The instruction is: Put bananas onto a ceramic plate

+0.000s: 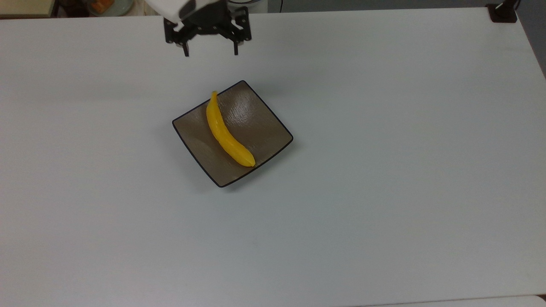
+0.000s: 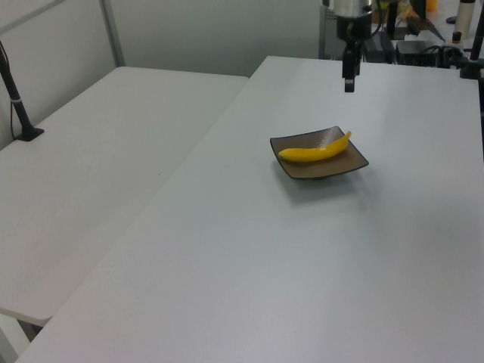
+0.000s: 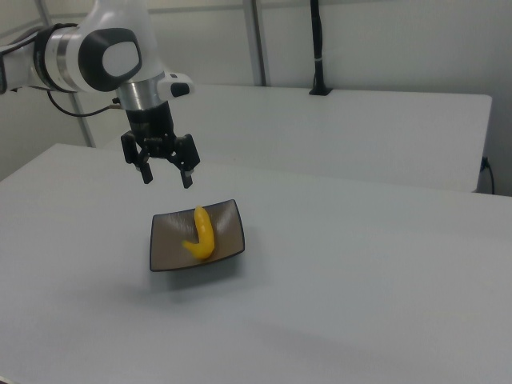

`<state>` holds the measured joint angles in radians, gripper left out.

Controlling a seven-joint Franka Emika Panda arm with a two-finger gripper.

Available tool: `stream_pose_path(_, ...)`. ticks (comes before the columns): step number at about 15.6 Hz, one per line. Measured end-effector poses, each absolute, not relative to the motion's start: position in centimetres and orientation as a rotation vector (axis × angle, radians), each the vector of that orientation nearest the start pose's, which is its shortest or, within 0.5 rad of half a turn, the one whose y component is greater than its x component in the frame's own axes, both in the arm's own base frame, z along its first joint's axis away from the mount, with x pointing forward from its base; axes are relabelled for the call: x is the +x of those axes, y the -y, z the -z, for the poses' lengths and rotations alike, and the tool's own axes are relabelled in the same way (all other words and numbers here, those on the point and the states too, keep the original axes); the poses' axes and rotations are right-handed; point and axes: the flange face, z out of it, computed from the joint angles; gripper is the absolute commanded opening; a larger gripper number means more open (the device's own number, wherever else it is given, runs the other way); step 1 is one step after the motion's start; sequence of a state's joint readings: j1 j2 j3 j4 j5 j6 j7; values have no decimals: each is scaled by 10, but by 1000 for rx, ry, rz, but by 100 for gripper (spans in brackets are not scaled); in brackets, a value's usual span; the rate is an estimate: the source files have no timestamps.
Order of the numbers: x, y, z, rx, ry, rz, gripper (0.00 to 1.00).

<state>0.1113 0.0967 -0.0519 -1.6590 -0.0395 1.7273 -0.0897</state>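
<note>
The white arm reaches in from the upper left of the right view, its last link turned straight down so that the gripper [image 3: 165,177] hangs in the air above the bench [image 3: 360,272], fingers pointing downward. In the top view the gripper [image 1: 210,52] sits at the upper edge of the frame, above centre-left, and its two dark fingers stand well apart — spread wide, with nothing between them and nothing touching them. In the left view the gripper [image 2: 349,83] shows edge-on near the top of the frame, up and slightly right of the plate. The banana [image 1: 225,133] lies on the ceramic plate [image 1: 260,128] near the middle of the top view — running from the plate's upper corner region down toward its lower right edge, one end resting at the rim. Gripper and banana are well apart.
</note>
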Motion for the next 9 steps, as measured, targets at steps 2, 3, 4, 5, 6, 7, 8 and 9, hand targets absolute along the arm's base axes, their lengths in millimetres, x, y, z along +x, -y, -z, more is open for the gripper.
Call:
stream_pose_path(2,580,-19,-547,-3172,211,-39,100)
stream_pose_path(3,578,-19,-547,-3172,203,-39,100)
stream_pose_path(4,578,-19,-547,-3173,193,-38,100)
stream_pose_path(5,578,-18,-547,-3174,183,-35,100)
stream_pose_path(6,579,-17,-548,-3174,171,-23,100)
stream_pose_path(7,579,-11,-548,-3171,152,-8,100)
stream_pose_path(8,578,-7,-548,-3164,137,6,100)
stream_pose_path(9,578,-4,-548,-3160,127,21,100)
